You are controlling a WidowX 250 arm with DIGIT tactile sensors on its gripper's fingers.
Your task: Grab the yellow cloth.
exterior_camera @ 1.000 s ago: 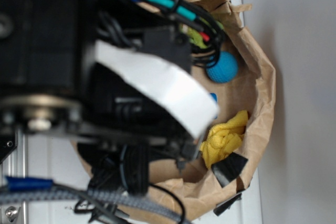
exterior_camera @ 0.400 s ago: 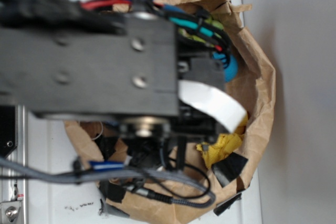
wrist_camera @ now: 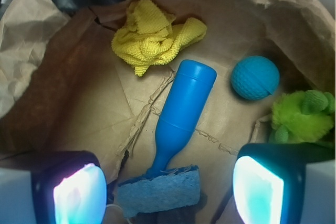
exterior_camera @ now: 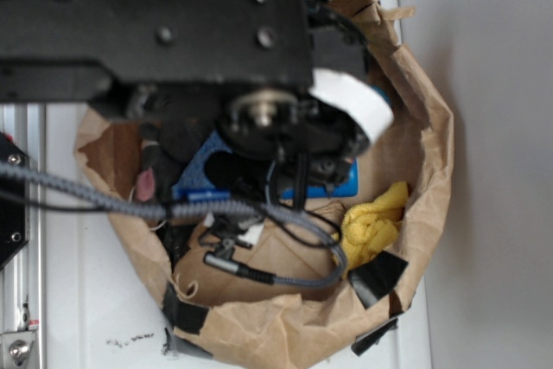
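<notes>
The yellow cloth (wrist_camera: pixel 153 34) lies crumpled on the brown paper floor of the bin, at the top middle of the wrist view. In the exterior view the yellow cloth (exterior_camera: pixel 373 224) sits by the bin's right wall. My gripper (wrist_camera: pixel 168 190) is open and empty. Its two glowing fingers (wrist_camera: pixel 79 195) stand wide apart at the bottom of the wrist view, above a blue sponge piece (wrist_camera: pixel 157 190). The cloth is well ahead of the fingers. In the exterior view the arm hides the gripper.
A blue bottle-shaped toy (wrist_camera: pixel 181 111) lies between cloth and gripper. A teal ball (wrist_camera: pixel 255 77) and a green plush toy (wrist_camera: pixel 302 116) are at the right. Crumpled brown paper walls (exterior_camera: pixel 432 140) ring the bin. Black tape (exterior_camera: pixel 378 276) patches the paper near the cloth.
The arm has swung toward the top of the exterior view. It now covers the teal ball, and the yellow cloth shows in full again.
</notes>
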